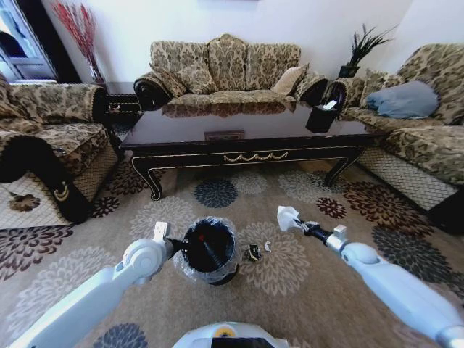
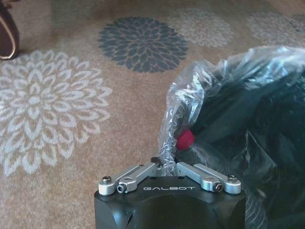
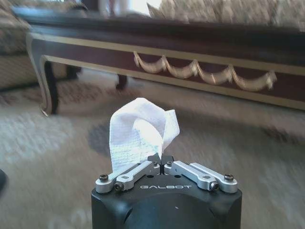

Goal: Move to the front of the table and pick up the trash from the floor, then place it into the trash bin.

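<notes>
Pinching a crumpled white paper wad [image 3: 143,131] in my right gripper [image 3: 163,164], jaws pressed together on its lower edge; wad sticks up above the tips, folded & creased, w/ a faint grid texture. In the head view that gripper [image 1: 288,217] hangs above the carpet [image 1: 304,283], to the right of the trash bin [image 1: 210,250] & well apart from it, in front of the table [image 1: 246,138]. Table is glossy dark brown, gold scroll trim along the apron, curved legs.

Bin is small, round, black, lined w/ a crinkled clear plastic bag [image 2: 190,102]. My left gripper [image 2: 167,161] is shut on the bag's rim at the bin's left side; a small red bit [image 2: 185,140] shows just past the tips.

On the carpet just right of the bin: a dark-and-yellow wrapper [image 1: 254,252] & a tiny white scrap [image 1: 267,246], side by side, between bin & right arm.
</notes>
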Motion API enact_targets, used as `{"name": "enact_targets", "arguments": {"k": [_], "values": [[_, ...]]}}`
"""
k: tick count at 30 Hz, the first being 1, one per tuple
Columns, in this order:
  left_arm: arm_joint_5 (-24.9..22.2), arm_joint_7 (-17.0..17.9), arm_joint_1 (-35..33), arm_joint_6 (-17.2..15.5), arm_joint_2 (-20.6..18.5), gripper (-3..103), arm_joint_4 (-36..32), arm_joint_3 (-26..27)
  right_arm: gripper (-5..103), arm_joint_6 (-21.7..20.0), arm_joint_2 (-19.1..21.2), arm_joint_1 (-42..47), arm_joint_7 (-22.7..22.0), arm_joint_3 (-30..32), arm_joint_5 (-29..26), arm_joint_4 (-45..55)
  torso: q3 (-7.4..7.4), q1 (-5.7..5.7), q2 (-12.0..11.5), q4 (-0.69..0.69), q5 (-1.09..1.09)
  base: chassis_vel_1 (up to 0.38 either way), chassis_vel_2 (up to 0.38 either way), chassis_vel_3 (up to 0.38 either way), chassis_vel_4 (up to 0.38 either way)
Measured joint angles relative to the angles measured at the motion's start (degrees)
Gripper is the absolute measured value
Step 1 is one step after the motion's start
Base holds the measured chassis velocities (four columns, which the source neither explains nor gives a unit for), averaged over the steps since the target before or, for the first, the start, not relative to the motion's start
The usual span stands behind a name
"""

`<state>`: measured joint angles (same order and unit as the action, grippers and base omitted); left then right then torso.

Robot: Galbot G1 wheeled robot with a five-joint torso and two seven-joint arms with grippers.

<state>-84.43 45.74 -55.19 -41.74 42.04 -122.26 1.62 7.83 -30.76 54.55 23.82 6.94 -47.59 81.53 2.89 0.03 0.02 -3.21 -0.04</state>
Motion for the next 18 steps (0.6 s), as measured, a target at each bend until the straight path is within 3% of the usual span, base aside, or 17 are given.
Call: {"name": "enact_targets", "arguments": {"k": [5,12,18], "values": [[0.2,0.4,0.4,0.0,-1.3,0,-0.2,-1.6,0,0.2,4.4,3.7,-1.2,4.6,-2.7,11.8,0.0,0.0,0.0,0.02,0.02,0.0,0.0,0.0,0.0],[1.5,-0.3,2.4,-0.1,-1.1,0,0.4,-3.6,0,-1.3,6.6,10.3,-3.3,11.7,-4.2,25.2,0.0,0.0,0.0,0.01,0.02,0.0,0.0,0.0,0.0],[1.1,0.0,4.7,-0.3,0.7,0,2.5,-6.0,0,-0.6,7.4,14.9,-4.5,13.5,-0.2,33.5,0.0,0.0,0.0,0.0,0.04,0.0,0.0,0.0,0.0]]}}
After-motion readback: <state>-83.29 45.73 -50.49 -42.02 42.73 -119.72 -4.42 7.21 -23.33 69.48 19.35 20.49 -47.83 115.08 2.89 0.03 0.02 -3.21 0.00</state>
